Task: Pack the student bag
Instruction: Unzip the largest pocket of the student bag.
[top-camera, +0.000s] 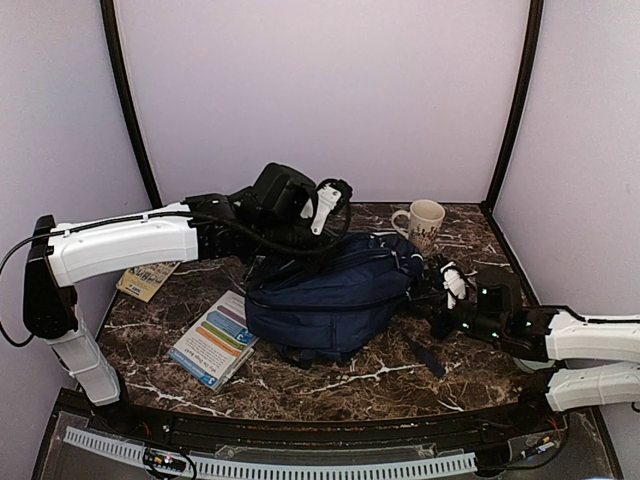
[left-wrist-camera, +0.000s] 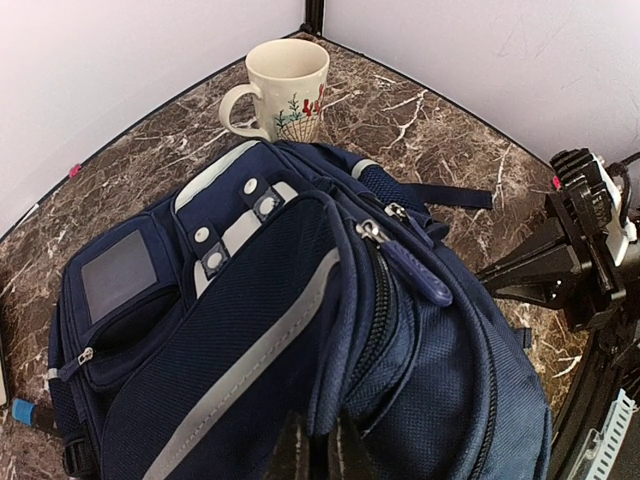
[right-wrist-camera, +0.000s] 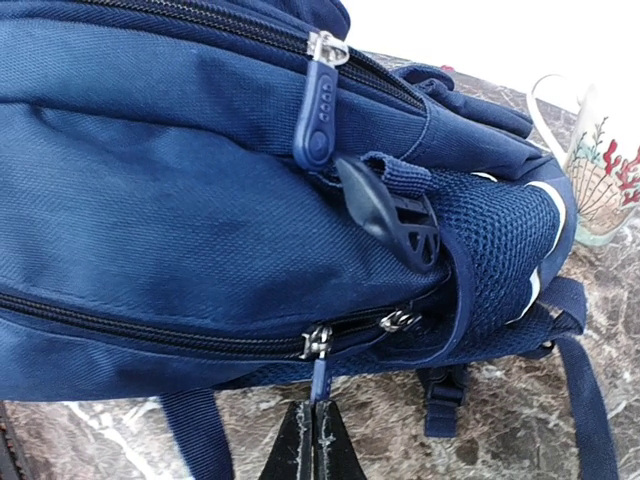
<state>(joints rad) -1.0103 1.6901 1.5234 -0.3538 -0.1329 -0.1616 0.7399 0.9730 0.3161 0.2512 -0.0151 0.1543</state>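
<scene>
No text, brand or no. that we can read w/ certainty in any view.

- Flat white-covered booklet w/ coloured bands, left of the bag: we see lines of print on the bands and along one edge, too small to make out.
- Yellowish card w/ dark print, far left: blurred, illegible.
- Cream ceramic mug: red & green plant drawing in wrist views. Dark marks in top view, can't tell if lettering.
- Large navy-blue fabric backpack: grey square patch on front pocket is blank. Blue zip pull shows raised dots only.
</scene>
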